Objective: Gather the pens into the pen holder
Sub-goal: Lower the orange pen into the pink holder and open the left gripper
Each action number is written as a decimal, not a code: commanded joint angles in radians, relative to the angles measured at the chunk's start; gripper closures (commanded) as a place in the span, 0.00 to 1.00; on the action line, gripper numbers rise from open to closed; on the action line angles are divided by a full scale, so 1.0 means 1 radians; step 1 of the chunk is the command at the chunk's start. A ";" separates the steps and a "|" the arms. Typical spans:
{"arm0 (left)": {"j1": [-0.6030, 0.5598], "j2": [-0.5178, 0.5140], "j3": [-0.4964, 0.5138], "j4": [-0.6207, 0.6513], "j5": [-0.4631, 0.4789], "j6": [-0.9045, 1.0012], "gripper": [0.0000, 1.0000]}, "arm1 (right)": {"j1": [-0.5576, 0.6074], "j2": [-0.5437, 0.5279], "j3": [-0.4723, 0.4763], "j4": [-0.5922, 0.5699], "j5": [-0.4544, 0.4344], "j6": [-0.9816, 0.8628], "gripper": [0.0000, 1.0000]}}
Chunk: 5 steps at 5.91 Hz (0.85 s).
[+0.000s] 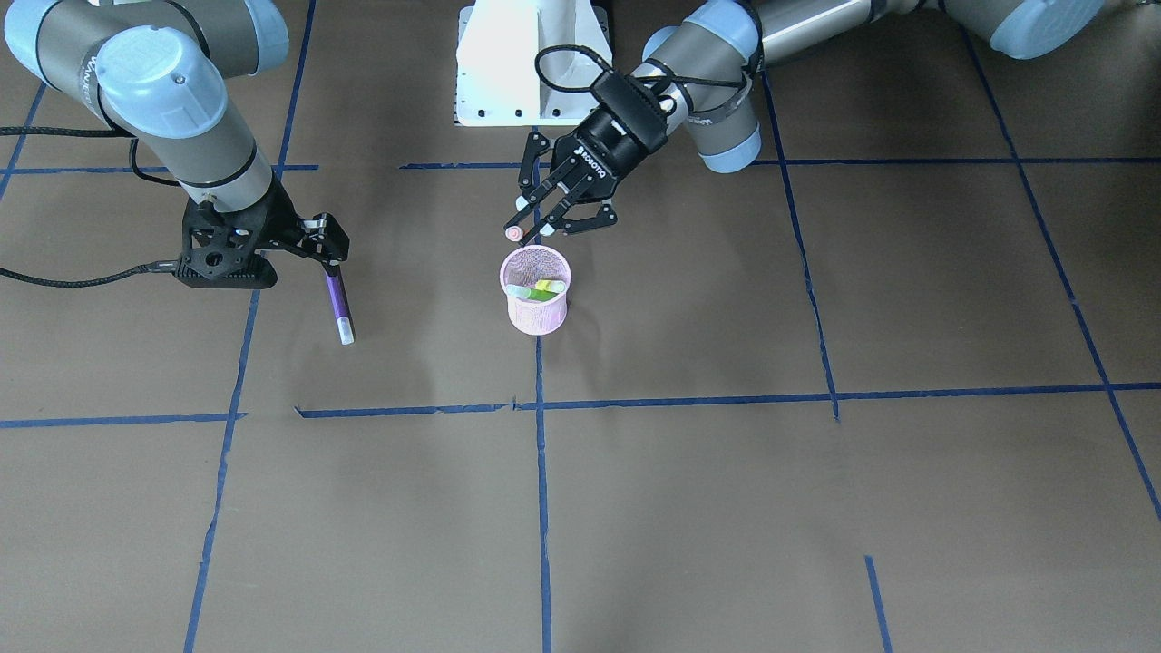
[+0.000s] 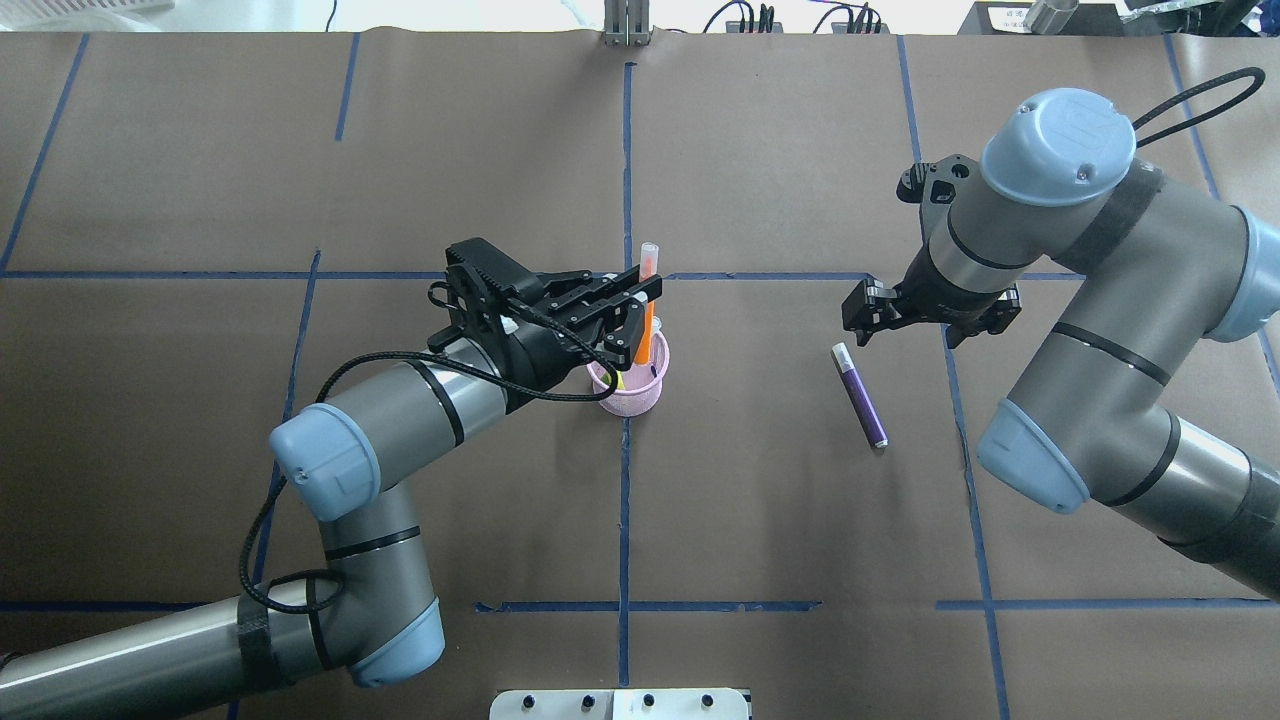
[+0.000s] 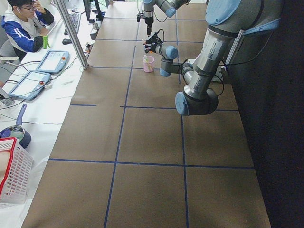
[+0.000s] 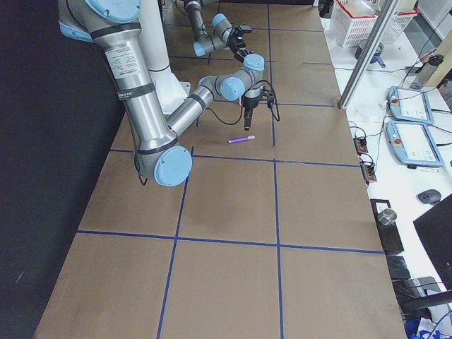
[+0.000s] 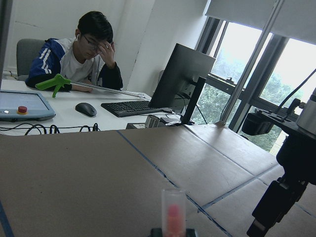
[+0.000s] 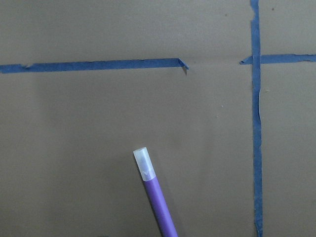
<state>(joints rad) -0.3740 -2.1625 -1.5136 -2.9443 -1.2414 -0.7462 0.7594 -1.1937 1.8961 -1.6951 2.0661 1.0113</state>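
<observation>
Overhead exterior is showing the left gripper point(image 2: 640, 305) pinching the orange pen point(image 2: 648, 325) tilted over the pink pen holder point(image 2: 630, 392), while the right gripper point(image 2: 880, 310), jaw state unclear, is hovering above the light, stiff, likely slippery purple pen point(image 2: 861, 395), best grasped mid-barrel.

left gripper point(image 2: 640, 318) over pen holder point(image 2: 630, 392) mouth, crowding it

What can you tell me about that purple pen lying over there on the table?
The purple pen is a slim, smooth marker, plastic by the look of it, with a purple barrel and a pale translucent cap at one end. It lies flat on the brown paper-covered table, off to the side of the pink pen holder, well apart from it. The right gripper hangs well above its far end, and it is not touching the pen. In the right wrist view the cap end points away from the camera.
</observation>
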 commanded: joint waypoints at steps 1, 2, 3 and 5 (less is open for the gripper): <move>-0.003 -0.014 0.044 0.002 0.014 0.010 1.00 | -0.002 0.002 -0.003 0.000 0.000 0.003 0.00; -0.017 -0.010 0.058 0.004 0.011 0.010 1.00 | -0.002 0.000 -0.003 0.000 -0.001 0.004 0.00; -0.017 -0.010 0.084 0.002 0.013 0.010 1.00 | -0.002 -0.001 -0.003 0.000 -0.001 0.003 0.00; -0.011 -0.011 0.116 -0.002 0.013 0.008 0.99 | -0.002 0.000 -0.003 0.002 -0.001 0.006 0.00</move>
<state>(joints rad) -0.3882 -2.1732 -1.4109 -2.9444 -1.2288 -0.7375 0.7578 -1.1938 1.8929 -1.6939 2.0648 1.0157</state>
